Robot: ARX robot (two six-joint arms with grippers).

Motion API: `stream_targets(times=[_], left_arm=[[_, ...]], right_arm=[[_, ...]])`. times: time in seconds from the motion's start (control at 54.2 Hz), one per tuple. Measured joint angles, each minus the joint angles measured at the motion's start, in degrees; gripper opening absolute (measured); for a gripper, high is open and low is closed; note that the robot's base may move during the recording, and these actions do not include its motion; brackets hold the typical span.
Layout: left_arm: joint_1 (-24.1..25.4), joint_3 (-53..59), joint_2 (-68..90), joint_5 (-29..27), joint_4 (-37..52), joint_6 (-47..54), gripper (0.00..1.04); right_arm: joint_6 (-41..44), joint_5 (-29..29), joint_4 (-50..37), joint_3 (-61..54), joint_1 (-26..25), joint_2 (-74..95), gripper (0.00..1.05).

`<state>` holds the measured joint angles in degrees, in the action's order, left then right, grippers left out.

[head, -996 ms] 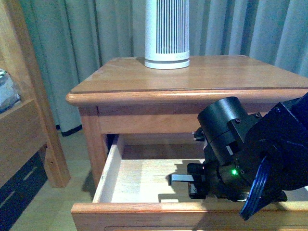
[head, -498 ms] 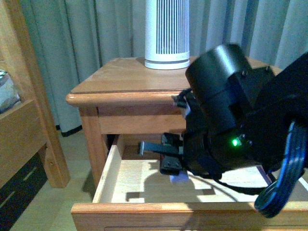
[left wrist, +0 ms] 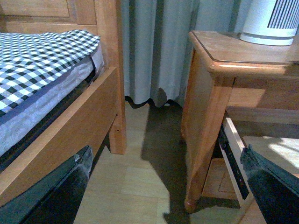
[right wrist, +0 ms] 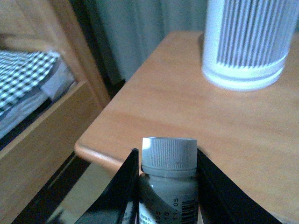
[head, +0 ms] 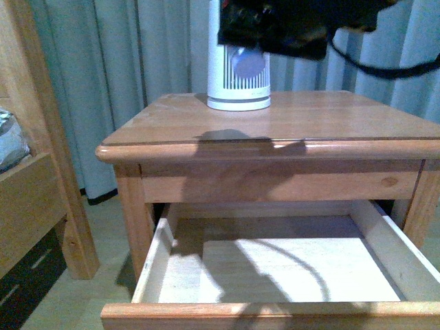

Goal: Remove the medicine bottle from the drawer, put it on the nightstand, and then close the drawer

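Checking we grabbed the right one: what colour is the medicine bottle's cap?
White, ribbed cap; the medicine bottle shows best in the right wrist view.

A home bedroom: a wooden bed frame [left wrist: 70, 126] with blue-and-white checked bedding [left wrist: 42, 51] stands near a reddish-brown nightstand [head: 275, 127]. Long pale curtains [left wrist: 154, 46] hang to the wood-look floor [left wrist: 140, 172] behind.

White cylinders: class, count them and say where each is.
2. The ribbed device stands on the nightstand top; the medicine bottle is clamped in the right gripper above that top. None else shows.
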<state>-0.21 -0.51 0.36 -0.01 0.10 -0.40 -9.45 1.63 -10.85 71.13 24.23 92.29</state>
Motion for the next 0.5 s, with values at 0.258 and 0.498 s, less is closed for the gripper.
stream_targets(times=[0.258,0.498], left_arm=[[0.0,0.0,0.0,0.0,0.0,0.0,0.98],[0.0,0.0,0.0,0.0,0.0,-0.02,0.98]], right_arm=[[10.69,2.32,3.5,13.79,-7.61,12.26,0.3],[13.14,4.04,6.64,19.28,-9.09,22.1,0.5]])
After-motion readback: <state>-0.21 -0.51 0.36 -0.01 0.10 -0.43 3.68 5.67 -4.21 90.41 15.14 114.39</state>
